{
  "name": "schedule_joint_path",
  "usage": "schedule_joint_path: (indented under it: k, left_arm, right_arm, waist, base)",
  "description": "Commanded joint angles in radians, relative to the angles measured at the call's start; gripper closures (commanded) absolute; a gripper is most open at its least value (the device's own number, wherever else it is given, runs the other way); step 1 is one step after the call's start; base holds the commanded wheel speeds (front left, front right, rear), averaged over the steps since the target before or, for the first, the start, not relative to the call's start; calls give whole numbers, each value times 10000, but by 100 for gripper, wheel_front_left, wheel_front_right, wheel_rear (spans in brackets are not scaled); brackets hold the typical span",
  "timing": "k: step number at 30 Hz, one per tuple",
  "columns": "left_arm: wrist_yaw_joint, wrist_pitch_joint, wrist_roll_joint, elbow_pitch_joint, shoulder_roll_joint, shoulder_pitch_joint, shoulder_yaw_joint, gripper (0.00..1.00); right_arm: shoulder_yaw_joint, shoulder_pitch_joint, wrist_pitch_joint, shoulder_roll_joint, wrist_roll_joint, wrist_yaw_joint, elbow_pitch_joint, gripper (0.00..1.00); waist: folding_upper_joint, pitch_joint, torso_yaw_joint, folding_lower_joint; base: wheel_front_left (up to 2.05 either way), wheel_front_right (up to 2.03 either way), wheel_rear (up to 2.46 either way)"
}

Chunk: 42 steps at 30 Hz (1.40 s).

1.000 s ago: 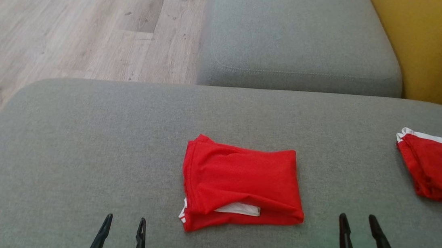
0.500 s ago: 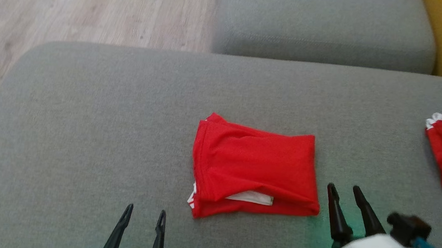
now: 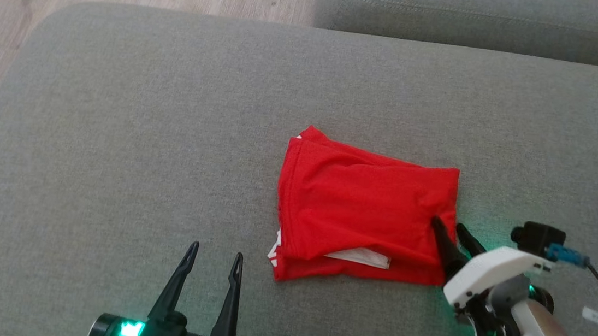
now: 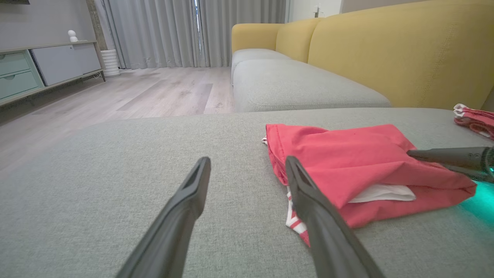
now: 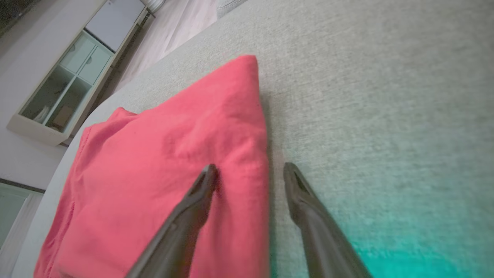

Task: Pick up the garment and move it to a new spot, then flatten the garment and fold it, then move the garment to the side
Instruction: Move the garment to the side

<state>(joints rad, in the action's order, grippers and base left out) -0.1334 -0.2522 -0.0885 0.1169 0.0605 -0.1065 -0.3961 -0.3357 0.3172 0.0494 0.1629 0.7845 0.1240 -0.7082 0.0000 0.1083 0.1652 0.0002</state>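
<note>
The smooth red folded fabric garment (image 3: 366, 213) lies rectangular on the coarse-woven grey sofa cushion (image 3: 144, 120), right hand (image 3: 447, 223) spread astride its edge, left hand (image 3: 216, 250) spread nearby.

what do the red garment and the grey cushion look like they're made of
Red garment: thin, soft knit, probably a synthetic jersey. It is matte with a faint sheen, lies in smooth limp folds, and has white trim at one edge.
Grey cushion: woven upholstery fabric, matte, with a fine flecked grain.

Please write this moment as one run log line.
garment: folded on cushion | right claw: open, straddling its right edge | left claw: open, apart from it
</note>
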Motion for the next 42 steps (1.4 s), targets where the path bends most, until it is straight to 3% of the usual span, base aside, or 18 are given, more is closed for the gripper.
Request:
schedule_joint_path:
  k: [1, 4, 9, 16, 24, 31, 32, 33, 34, 38, 42]
  left_arm:
    - [-98, -95, -47, -248, -102, 353, 199, 0]
    - [-188, -95, -68, -256, -102, 381, 228, 0]
    - [-195, -95, 49, -393, -102, 458, 206, 0]
    - [-380, -95, 48, -1253, -102, 1076, 347, 0]
    - [-337, -95, -246, -1666, -102, 1715, 462, 0]
    - [-193, -95, -250, -1743, -103, 2000, 588, 0]
    - [-184, -95, -247, -1757, -103, 2027, 631, 0]
    - [-184, -95, -247, -1757, -103, 2027, 631, 0]
    - [-170, -95, -251, -1751, -103, 2051, 676, 0]
    - [-4, -95, -220, -1691, -103, 2129, 751, 0]
    - [231, -95, -540, -1550, -103, 2024, 777, 0]
  right_arm:
    - [-397, 306, 105, -45, 58, 67, 77, 100]
    - [-580, 558, -121, -52, 252, 67, 50, 100]
    - [-780, 1021, -648, 675, -28, 67, 292, 100]
    - [-514, 2140, -375, 3112, -998, 67, 1512, 100]
    - [1060, 2902, 766, 5593, -1825, 67, 2913, 100]
    - [2753, 2177, 2160, 6648, -2427, 67, 3763, 100]
    - [2967, 2028, 2264, 6703, -2603, 67, 3891, 27]
    - [2967, 2028, 2264, 6703, -2603, 67, 3891, 27]
    - [3237, 1925, 2279, 6700, -2875, 67, 4017, 0]
    - [4022, 1575, 1874, 6193, -4672, 67, 4752, 0]
    - [4122, 936, 1407, 4541, -6232, 67, 5699, 0]
  waist:
    - [0, 58, 36, -2]
    - [0, 154, -71, -2]
    - [0, 411, -631, -2]
    - [0, 1437, -1731, -2]
    - [0, 2310, -2180, -2]
    - [0, 2638, -2145, -2]
    - [0, 2658, -2142, -2]
    - [0, 2658, -2142, -2]
    - [0, 2668, -2138, -2]
    - [0, 2449, -2090, -2]
    - [0, 1921, -1969, -2]
  base:
    - [0, 0, 0]
    - [0, 0, 0]
    - [0, 0, 0]
    - [0, 0, 0]
    - [0, 0, 0]
    - [0, 0, 0]
    - [0, 0, 0]
    - [0, 0, 0]
    - [0, 0, 0]
    - [0, 0, 0]
    - [0, 0, 0]
